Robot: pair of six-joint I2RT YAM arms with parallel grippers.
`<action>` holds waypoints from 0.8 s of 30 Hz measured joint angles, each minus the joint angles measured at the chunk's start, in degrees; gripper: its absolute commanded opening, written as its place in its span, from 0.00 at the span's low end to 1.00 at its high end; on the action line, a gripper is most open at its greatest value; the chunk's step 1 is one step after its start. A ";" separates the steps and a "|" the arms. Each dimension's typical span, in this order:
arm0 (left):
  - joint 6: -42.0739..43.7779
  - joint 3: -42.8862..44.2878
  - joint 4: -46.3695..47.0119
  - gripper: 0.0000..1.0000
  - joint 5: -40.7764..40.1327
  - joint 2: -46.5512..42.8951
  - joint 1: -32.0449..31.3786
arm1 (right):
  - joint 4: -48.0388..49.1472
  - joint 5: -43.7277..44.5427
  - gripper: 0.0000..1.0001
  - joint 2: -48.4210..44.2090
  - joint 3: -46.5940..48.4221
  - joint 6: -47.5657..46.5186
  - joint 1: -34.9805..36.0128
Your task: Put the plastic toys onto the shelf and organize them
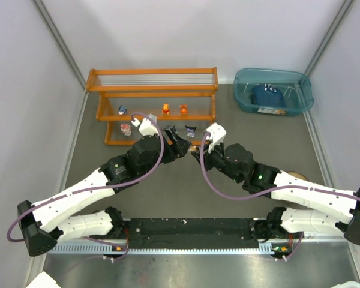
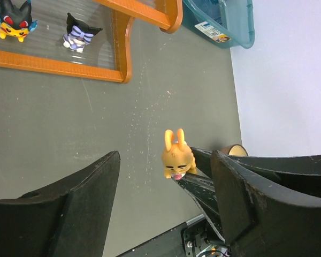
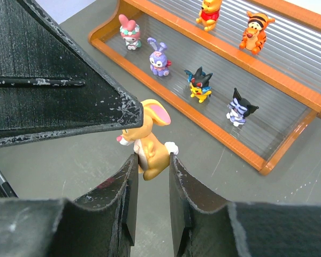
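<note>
**Observer:** Right claw?

**Me:** My right gripper [image 3: 152, 163] is narrow, pinching the orange rabbit toy [image 3: 148, 144] by its body above the table [image 3: 246, 209], near the shelf [image 3: 203, 124].

**Observer:** Left?

**Me:** My left gripper [image 2: 166, 160] is wide, one finger on either side of the rabbit (no contact that I can see).

**Observer:** Shelf stock?

**Me:** Lowest tier: pink-white toy [image 3: 129, 32], purple toy [image 3: 159, 58], black-yellow toy [image 3: 199, 84], black striped toy [image 3: 239, 108]. Middle tier: yellow bear [image 3: 208, 12], orange tiger [image 3: 255, 31].
</note>
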 measured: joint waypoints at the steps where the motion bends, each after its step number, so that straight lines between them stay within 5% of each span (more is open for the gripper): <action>1: -0.09 0.13 -0.02 0.72 -0.15 0.17 -0.20 | -0.09 -0.09 0.00 0.00 0.00 0.00 0.00; 24: -0.44 1.88 0.07 0.51 -0.55 3.13 -1.51 | -0.28 -0.83 0.00 -0.02 0.00 -0.04 0.00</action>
